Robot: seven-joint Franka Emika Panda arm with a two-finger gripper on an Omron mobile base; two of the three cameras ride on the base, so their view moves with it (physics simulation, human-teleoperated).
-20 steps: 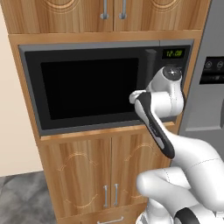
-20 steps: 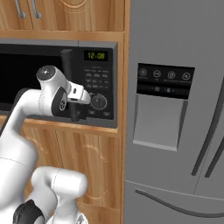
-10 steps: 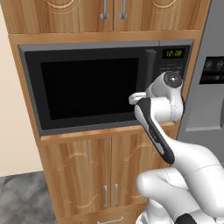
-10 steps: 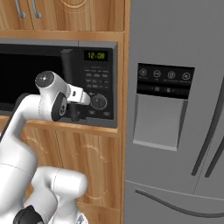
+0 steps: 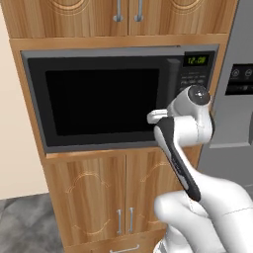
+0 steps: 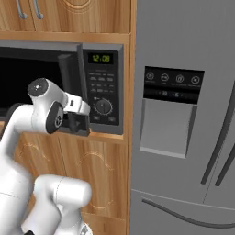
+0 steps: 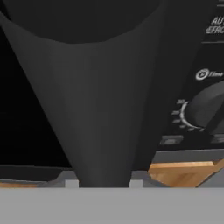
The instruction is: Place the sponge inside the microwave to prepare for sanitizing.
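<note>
The microwave (image 5: 99, 101) sits built into the wooden cabinet wall with its black-windowed door slightly open. My gripper (image 6: 81, 124) is at the lower end of the door's vertical bar handle (image 6: 67, 78), just left of the control panel (image 6: 103, 87). In the hand view the dark handle (image 7: 100, 109) runs up between my two fingertips, and my gripper (image 7: 103, 183) is shut on it. The panel's knob (image 7: 205, 107) shows to the right of the handle. The sponge is out of view.
A tall grey fridge (image 6: 183, 114) with a dispenser panel stands right beside the microwave. Wooden cabinet doors (image 5: 99, 197) are below the microwave and more cabinets (image 5: 123, 15) are above it. My white arm rises in front of the lower cabinets.
The jaws have closed around the microwave's door handle. The hand has sunk slightly along the handle. The door has started to open.
</note>
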